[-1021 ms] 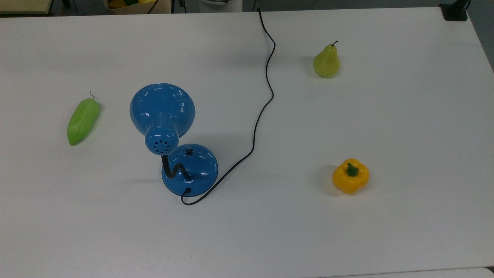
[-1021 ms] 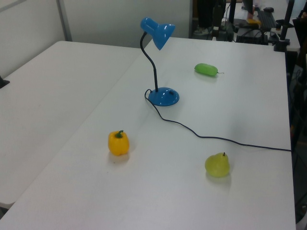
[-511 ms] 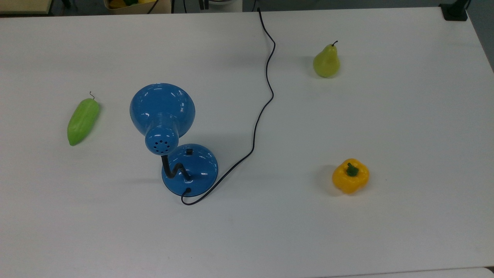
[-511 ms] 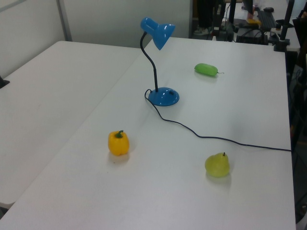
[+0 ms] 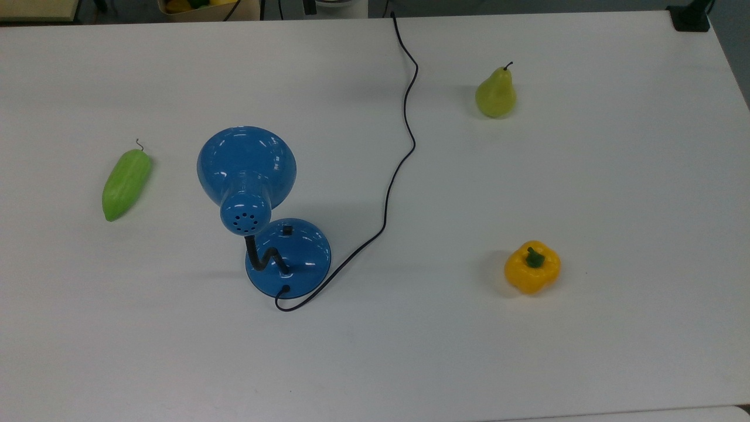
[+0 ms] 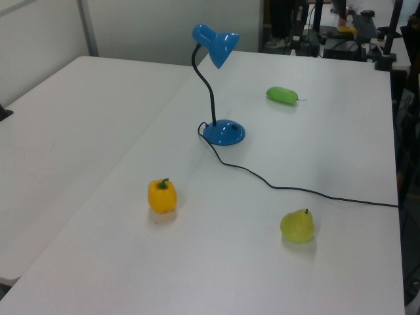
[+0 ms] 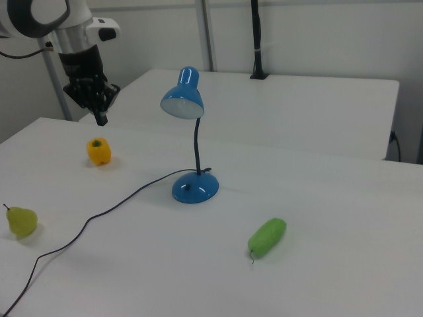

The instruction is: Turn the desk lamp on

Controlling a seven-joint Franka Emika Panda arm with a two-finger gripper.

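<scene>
The desk lamp (image 5: pixel 246 158) stands left of centre on the white table, its glossy blue dome shade above a round blue base (image 5: pixel 304 261). A small black switch (image 5: pixel 287 230) sits on the base, and a black cord (image 5: pixel 404 158) runs off to the far edge. No glow falls on the table under the shade. In the right view my gripper (image 7: pixel 100 119) hangs shut and empty at the upper left, high above the table, well away from the lamp (image 7: pixel 195 188). The lamp (image 6: pixel 224 132) stands upright in the left view.
A green pear (image 5: pixel 495 94), a yellow bell pepper (image 5: pixel 532 267) and a long green vegetable (image 5: pixel 126 183) lie spread around the lamp. The cord (image 7: pixel 99 211) snakes across the table between the lamp and the pear (image 7: pixel 21 221). A second white table (image 6: pixel 59 131) adjoins.
</scene>
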